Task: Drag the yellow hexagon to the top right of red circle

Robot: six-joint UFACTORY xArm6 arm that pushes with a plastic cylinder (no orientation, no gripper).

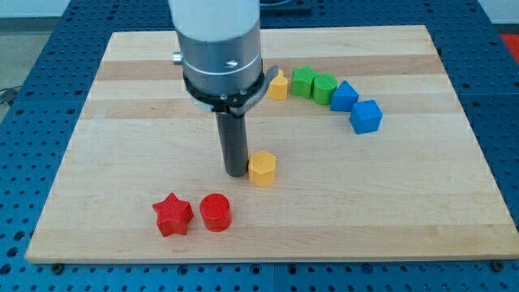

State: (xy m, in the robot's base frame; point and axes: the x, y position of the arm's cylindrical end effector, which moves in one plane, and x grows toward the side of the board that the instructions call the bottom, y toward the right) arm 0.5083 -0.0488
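Note:
The yellow hexagon (263, 168) lies near the middle of the wooden board (422, 186). The red circle (216, 212) lies below and to the left of it, toward the view's bottom. My tip (236, 173) stands on the board just left of the yellow hexagon, touching or almost touching its left side. The rod rises from there to the arm's grey end piece at the view's top.
A red star (172, 215) lies just left of the red circle. At the upper right an arc of blocks runs: a second yellow block (277, 84), two green blocks (304, 82) (324, 87), and two blue blocks (344, 96) (366, 116).

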